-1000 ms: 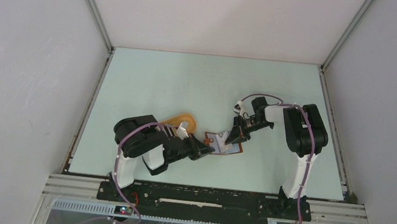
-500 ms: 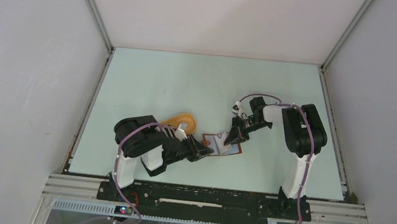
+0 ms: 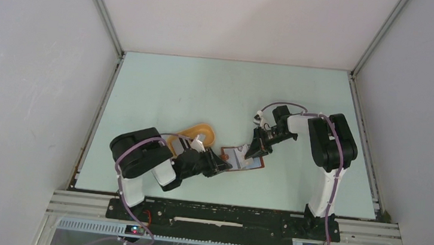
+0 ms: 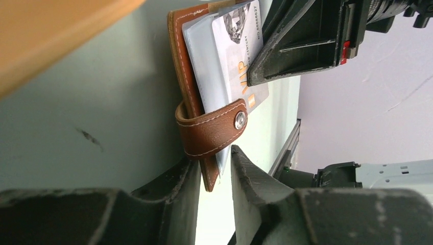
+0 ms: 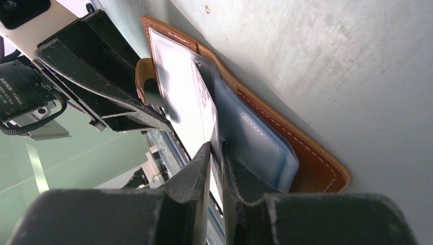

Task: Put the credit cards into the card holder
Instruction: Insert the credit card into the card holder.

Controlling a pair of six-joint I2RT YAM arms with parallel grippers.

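Top external view shows the card holder point(image 3: 242, 158) lying open on the counter point(image 3: 205, 91), toward 6 o'clock from the counter's middle, between the two tools. The left tool point(image 3: 224, 162) meets it from 8 o'clock. In the left wrist view its fingers point(image 4: 173, 186) are drawn close on the holder's near edge, just below the snap strap point(image 4: 212, 130). The right tool point(image 3: 255, 152) reaches in from the holder's 1 o'clock, pressed together on a credit card point(image 5: 176, 92). The card rests against the holder's pale inner leaves; whether it sits in a pocket cannot be told. An orange tray point(image 3: 202, 126) lies just beside the holder at 10 o'clock.
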